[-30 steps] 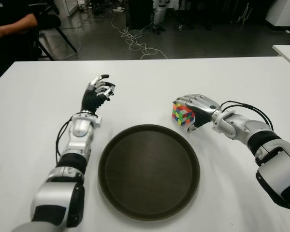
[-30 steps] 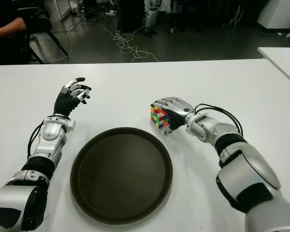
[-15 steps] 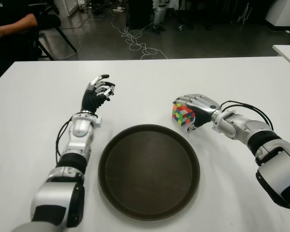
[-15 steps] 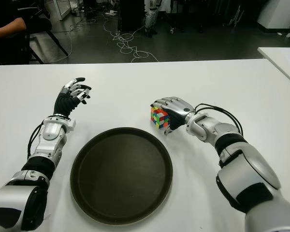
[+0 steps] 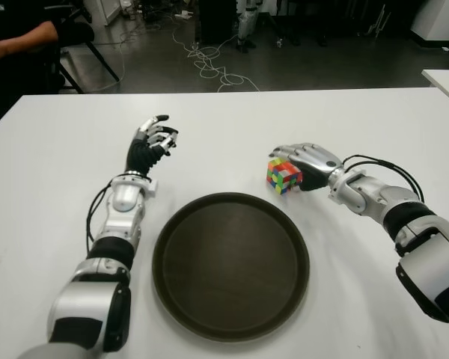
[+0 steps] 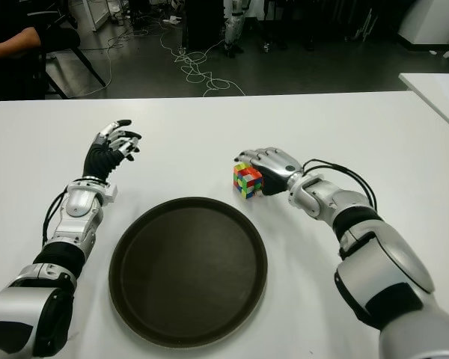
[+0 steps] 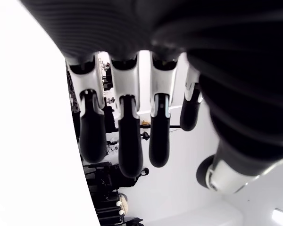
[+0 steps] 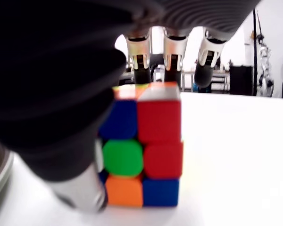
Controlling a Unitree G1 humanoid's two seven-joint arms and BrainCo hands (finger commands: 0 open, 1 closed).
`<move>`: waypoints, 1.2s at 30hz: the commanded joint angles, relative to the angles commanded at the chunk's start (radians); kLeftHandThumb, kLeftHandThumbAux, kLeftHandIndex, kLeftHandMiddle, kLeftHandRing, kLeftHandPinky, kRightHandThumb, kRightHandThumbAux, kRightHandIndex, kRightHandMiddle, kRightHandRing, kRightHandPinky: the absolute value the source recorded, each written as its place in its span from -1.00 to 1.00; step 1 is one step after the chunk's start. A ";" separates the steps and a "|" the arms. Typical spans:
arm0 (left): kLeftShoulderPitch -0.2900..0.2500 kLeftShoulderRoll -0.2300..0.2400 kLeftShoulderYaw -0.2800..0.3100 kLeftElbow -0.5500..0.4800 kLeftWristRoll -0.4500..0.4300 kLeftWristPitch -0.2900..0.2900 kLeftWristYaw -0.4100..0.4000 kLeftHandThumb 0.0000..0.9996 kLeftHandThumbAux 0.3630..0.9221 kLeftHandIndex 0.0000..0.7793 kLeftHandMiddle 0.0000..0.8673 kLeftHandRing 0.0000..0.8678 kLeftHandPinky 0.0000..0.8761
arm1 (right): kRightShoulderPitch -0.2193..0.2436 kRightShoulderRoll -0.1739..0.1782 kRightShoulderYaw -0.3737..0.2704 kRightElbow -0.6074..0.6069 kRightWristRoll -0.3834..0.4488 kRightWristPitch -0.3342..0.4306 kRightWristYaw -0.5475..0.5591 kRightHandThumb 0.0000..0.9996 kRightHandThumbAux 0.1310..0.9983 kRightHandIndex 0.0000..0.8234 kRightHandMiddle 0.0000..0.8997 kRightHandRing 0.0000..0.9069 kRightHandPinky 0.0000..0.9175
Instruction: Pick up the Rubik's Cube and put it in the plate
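Cupping the Rubik's Cube (image 5: 283, 175) beside the plate (image 5: 230, 265), the right hand (image 5: 308, 162) curls around it; left hand (image 5: 151, 140) apart, empty.

A white desk (image 5: 52, 172) carries everything. A round dark plate (image 5: 230, 265) lies flat on it near the front edge. A multicoloured Rubik's Cube (image 5: 283, 176) sits on the bare desk just beyond the plate's far right rim, apart from it.

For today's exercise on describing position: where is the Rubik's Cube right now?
The Rubik's Cube sits on the white table, just beyond the plate's far right rim, under the fingers of the right robot hand.
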State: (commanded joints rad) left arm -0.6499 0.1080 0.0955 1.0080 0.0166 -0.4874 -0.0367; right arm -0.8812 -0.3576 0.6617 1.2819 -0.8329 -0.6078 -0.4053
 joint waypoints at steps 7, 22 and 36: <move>0.002 0.002 0.000 -0.002 -0.002 0.002 -0.007 -0.42 0.04 -0.43 -0.07 0.12 0.27 | 0.008 0.010 -0.016 -0.001 -0.001 0.036 -0.038 0.39 0.40 -0.03 -0.24 -0.17 -0.09; 0.008 0.001 0.000 -0.015 0.000 0.008 0.000 -0.42 0.14 -0.39 -0.07 0.12 0.24 | 0.012 0.017 -0.010 -0.005 -0.008 0.070 -0.063 0.41 0.39 0.00 -0.19 -0.09 0.00; 0.012 -0.003 -0.002 -0.026 0.004 0.026 0.018 -0.41 0.17 -0.44 -0.08 0.11 0.24 | 0.021 0.010 -0.015 -0.008 -0.006 0.036 -0.110 0.41 0.39 0.00 -0.19 -0.08 0.03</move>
State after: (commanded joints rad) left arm -0.6384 0.1053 0.0939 0.9824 0.0211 -0.4614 -0.0184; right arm -0.8603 -0.3474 0.6465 1.2740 -0.8393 -0.5722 -0.5155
